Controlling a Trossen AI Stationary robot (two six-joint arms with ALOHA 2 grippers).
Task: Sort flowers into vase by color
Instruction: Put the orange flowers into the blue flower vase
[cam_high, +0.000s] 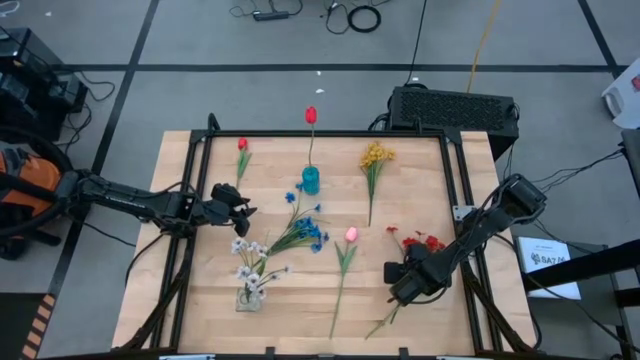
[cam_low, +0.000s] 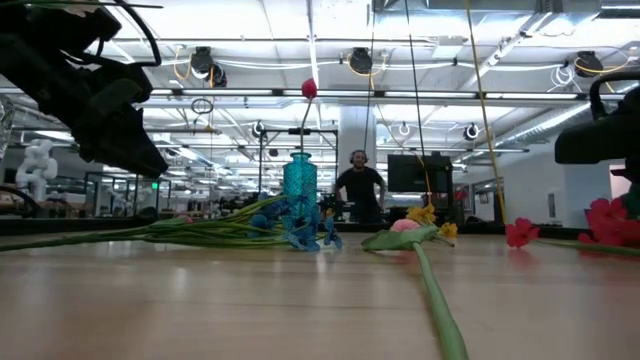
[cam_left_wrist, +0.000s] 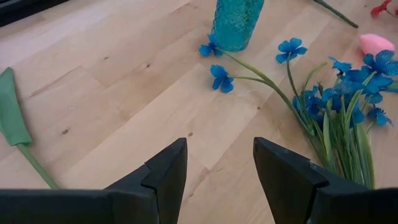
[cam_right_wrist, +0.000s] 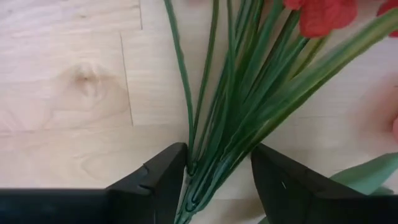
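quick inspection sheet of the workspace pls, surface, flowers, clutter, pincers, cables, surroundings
surface: light wooden table in a dark frame.
job's things: teal vase holding a red tulip; second red tulip, yellow spray, blue spray, pink tulip and red spray lying flat; white spray in a clear vase.
clutter: nothing seen.
grippers: left pincer open and empty, beside the blue spray; right pincer open, its fingers either side of the red spray's stems.
cables: loose cords on the floor beyond the table.
surroundings: black box behind the table; a person stands far off.
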